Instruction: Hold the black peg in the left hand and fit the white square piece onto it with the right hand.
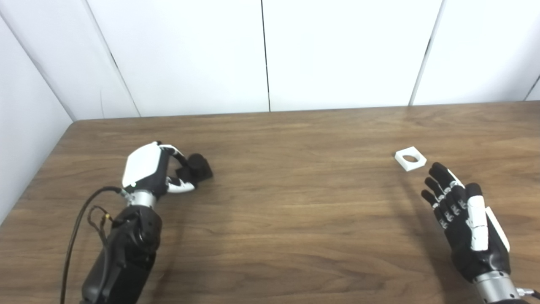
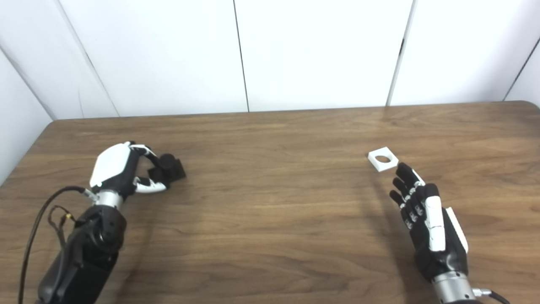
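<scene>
The black peg [image 1: 199, 167] is held in my left hand at the left of the wooden table [image 1: 295, 202]. My left hand [image 1: 154, 171] is curled around its near side, with fingers over its top and thumb below, closed on it. The white square piece [image 1: 410, 158], with a round hole in it, lies flat on the table at the right. My right hand [image 1: 462, 215] is open with fingers stretched out, and its fingertips are just short of the piece on the near side, not touching it. The same scene shows in the right eye view: peg [image 2: 168, 166], piece [image 2: 383, 159].
White wall panels [image 1: 270, 55] stand right behind the table's far edge and along its left side. A black cable [image 1: 78, 219] loops off my left forearm above the table's left part.
</scene>
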Controlling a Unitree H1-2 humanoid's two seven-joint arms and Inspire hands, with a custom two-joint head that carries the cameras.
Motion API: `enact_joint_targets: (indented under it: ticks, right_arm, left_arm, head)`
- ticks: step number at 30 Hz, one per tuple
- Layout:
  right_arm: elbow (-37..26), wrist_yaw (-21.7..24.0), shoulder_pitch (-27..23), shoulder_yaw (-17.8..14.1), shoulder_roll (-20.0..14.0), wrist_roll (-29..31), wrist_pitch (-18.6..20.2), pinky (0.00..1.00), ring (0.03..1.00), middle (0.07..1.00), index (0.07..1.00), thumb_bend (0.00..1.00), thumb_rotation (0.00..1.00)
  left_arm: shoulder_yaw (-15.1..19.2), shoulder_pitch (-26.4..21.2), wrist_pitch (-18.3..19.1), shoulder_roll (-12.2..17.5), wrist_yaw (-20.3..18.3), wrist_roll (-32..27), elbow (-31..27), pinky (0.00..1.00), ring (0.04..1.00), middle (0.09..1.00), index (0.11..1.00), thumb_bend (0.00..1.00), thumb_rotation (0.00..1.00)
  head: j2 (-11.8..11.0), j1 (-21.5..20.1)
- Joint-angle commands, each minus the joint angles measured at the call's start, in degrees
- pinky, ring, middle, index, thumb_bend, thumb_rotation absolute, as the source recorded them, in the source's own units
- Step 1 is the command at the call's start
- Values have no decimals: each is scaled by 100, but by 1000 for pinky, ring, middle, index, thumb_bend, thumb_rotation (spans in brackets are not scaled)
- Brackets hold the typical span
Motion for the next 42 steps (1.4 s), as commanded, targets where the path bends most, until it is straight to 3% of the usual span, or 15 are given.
enact_joint_targets:
  ticks: [1, 16, 25, 35, 42]
  right_arm:
    - [-192, 69, -106, 2, -6, 3, -108, 942, 962, 952, 907, 581, 967]
    - [-262, 25, -77, 61, -12, -173, -80, 936, 960, 952, 908, 585, 989]
    - [-290, 7, -97, 67, 16, -209, -16, 920, 955, 948, 904, 598, 978]
    - [-343, -6, -125, 52, 25, -190, 81, 943, 965, 951, 904, 599, 973]
    - [-346, 29, -162, 64, 1, -208, 61, 947, 971, 954, 908, 590, 999]
  left_arm:
    - [-15, -85, -175, 52, 91, 133, -325, 814, 933, 840, 486, 513, 64]
    - [-378, 568, -195, -288, -447, 374, -1652, 832, 930, 855, 486, 509, 68]
    - [-704, 1040, -503, -506, -630, 595, -2191, 810, 909, 841, 484, 509, 71]
    - [-946, 1524, -676, -842, -874, 742, -2528, 817, 921, 851, 485, 508, 74]
    - [-1095, 1776, -963, -1073, -803, 839, -2544, 848, 913, 846, 484, 511, 68]
  head:
    - [8, 5]
    - [28, -20]
    - [57, -40]
    - [131, -40]
    - [136, -131]
